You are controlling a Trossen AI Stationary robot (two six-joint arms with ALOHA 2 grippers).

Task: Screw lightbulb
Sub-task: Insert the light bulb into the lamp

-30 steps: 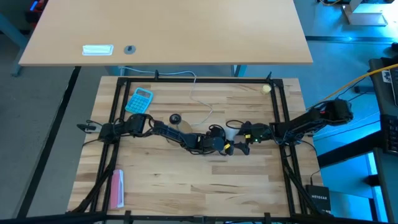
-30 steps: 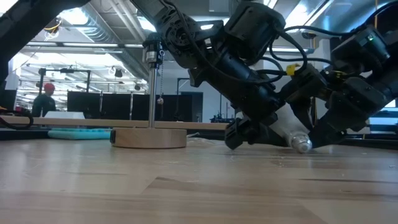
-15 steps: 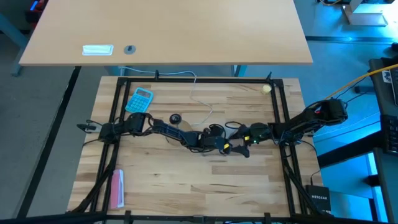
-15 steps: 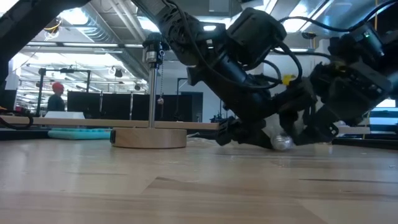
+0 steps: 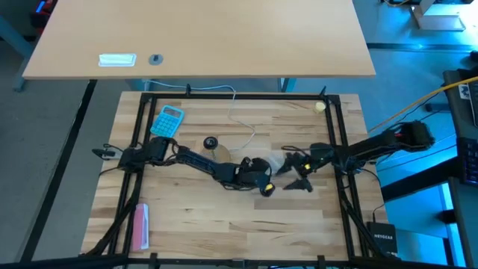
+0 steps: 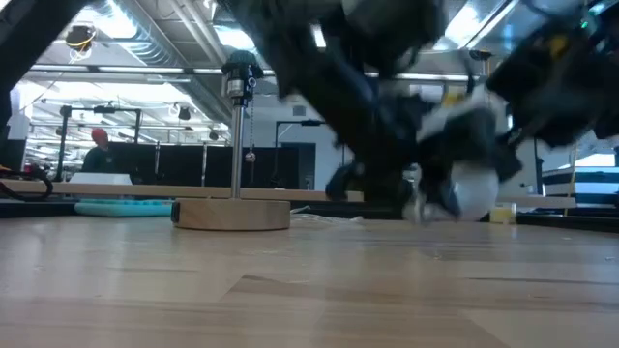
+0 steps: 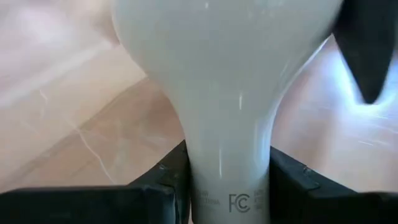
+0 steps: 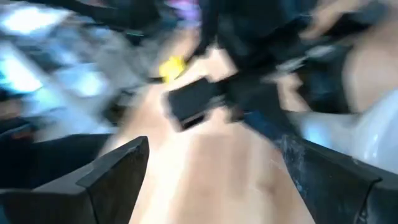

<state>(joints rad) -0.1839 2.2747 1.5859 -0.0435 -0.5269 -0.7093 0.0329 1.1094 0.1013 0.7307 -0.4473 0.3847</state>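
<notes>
Left tool (image 5: 263,173) clamped on the lightbulb (image 7: 227,81) neck.
I see its fingers (image 7: 298,183) pressed against both sides of the neck, dome pointing away from the tool. Right tool (image 5: 295,173) stands just beside it, fingers (image 8: 115,171) spread apart, above the tabletop (image 5: 224,232).

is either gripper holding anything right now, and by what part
The left gripper holds the lightbulb by its narrow neck, fingers on either side, dome pointing away from the wrist. The right gripper is open and holds nothing.
</notes>
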